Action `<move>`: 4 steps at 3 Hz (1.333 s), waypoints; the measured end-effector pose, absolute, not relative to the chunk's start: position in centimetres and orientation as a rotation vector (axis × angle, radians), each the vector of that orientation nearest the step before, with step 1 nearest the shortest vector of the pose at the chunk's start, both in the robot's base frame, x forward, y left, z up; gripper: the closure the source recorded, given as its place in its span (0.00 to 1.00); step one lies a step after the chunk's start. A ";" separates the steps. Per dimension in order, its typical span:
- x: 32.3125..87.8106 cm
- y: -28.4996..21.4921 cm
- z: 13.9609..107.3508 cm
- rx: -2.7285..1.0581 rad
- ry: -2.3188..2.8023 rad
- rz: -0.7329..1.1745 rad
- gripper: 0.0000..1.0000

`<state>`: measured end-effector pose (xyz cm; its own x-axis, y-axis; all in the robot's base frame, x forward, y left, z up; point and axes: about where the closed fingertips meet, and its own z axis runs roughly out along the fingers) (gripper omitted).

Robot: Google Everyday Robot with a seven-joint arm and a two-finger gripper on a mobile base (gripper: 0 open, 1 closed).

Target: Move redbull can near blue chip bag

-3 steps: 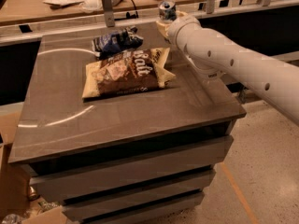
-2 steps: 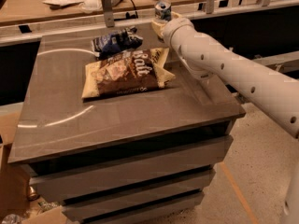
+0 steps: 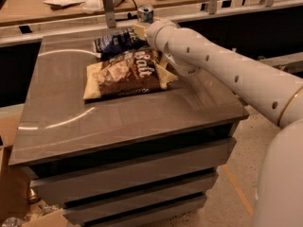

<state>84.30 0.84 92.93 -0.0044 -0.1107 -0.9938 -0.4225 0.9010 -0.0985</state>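
Note:
The redbull can [image 3: 145,14], silver and blue with a shiny top, sits in my gripper [image 3: 142,26] at the far edge of the table, just right of the blue chip bag [image 3: 113,42]. The gripper is shut on the can; only the can's upper part shows above the cream fingers. The blue chip bag lies wrinkled at the back of the grey table [image 3: 71,117], partly under the far edge of a larger tan and brown bag [image 3: 125,74]. My white arm [image 3: 222,67] reaches in from the right over that bag's right end.
Behind the table runs a wooden counter [image 3: 42,11] with papers, metal posts [image 3: 108,6] and small items. Cardboard boxes [image 3: 12,193] stand on the floor at the lower left. The table has drawers below its front edge.
The arm has swung left along the table's far edge, carrying the can from right of the tan bag to close beside the blue chip bag. The bags have not moved.

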 end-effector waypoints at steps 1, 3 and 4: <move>83.4 4.9 92.0 -0.464 1.656 0.355 0.85; 83.2 4.5 89.2 -0.541 1.791 0.357 0.38; 84.1 1.4 89.1 -0.562 1.799 0.289 0.15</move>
